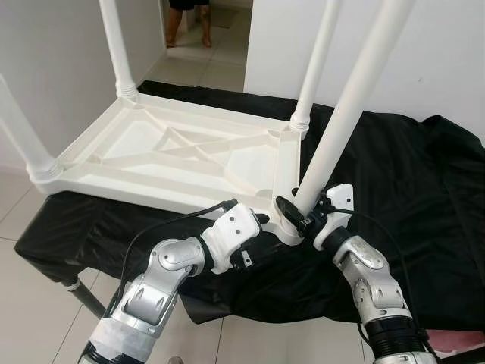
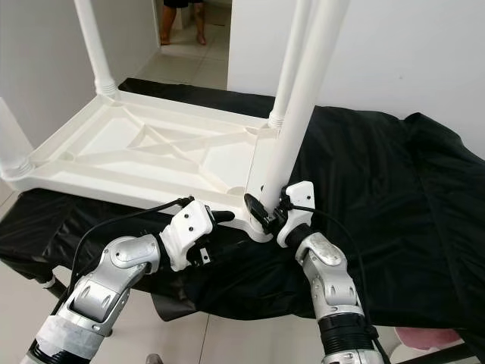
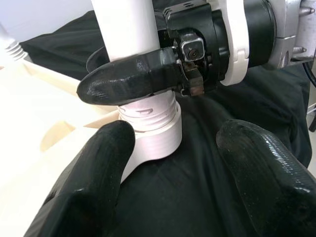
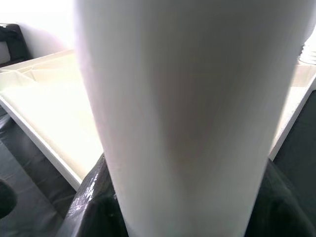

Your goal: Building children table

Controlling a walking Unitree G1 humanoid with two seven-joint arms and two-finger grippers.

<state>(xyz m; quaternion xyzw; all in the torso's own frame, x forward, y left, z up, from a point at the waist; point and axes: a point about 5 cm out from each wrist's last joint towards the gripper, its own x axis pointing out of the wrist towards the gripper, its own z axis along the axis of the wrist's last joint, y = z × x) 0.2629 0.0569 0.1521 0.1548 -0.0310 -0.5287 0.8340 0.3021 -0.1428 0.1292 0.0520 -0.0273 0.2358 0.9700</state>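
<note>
A black cloth (image 1: pixel 409 174) drapes the worktop and on it lies the white table top (image 1: pixel 174 152) upside down, its long side running from the robot's left to its right, with four white legs pointing up: three seated at the other corners and the near-right leg (image 1: pixel 341 121) leaning slightly at its corner socket (image 3: pixel 158 138). The right claw (image 1: pixel 303 212) is clamped around that leg's base. The left claw (image 3: pixel 173 163), fingers spread wide and empty, sits just beside the socket, while a person's bare feet (image 1: pixel 189 34) stand in the doorway beyond.

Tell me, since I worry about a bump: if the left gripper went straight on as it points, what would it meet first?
Probably the corner socket holding the table leg, though depth is unclear.
</note>
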